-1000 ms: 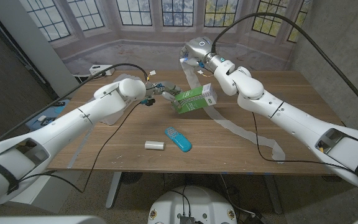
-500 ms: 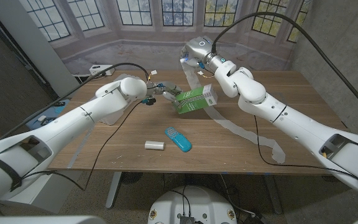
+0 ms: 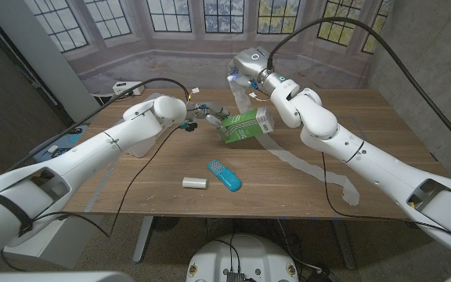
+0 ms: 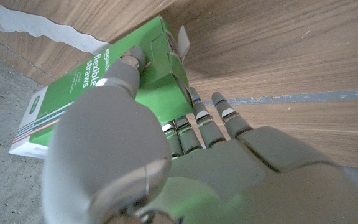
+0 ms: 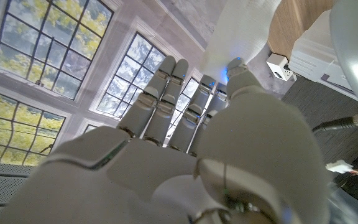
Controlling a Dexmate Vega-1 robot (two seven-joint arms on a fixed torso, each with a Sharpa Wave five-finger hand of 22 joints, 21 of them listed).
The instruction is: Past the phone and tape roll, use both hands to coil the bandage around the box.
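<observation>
A brown wooden table [image 3: 288, 184] stands before big windows. Near its far edge, the left hand [image 3: 207, 117] grips the green box [image 3: 246, 125], tilted, lying sideways. The raised right hand [image 3: 239, 77] pinches the white bandage [image 3: 284, 160].

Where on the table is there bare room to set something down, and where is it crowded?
Bare wood lies on the table between the phone and the trailing bandage, and at the right far corner. It is crowded around the green box, gripped by the left hand, with the right hand lifting bandage above it.
</observation>
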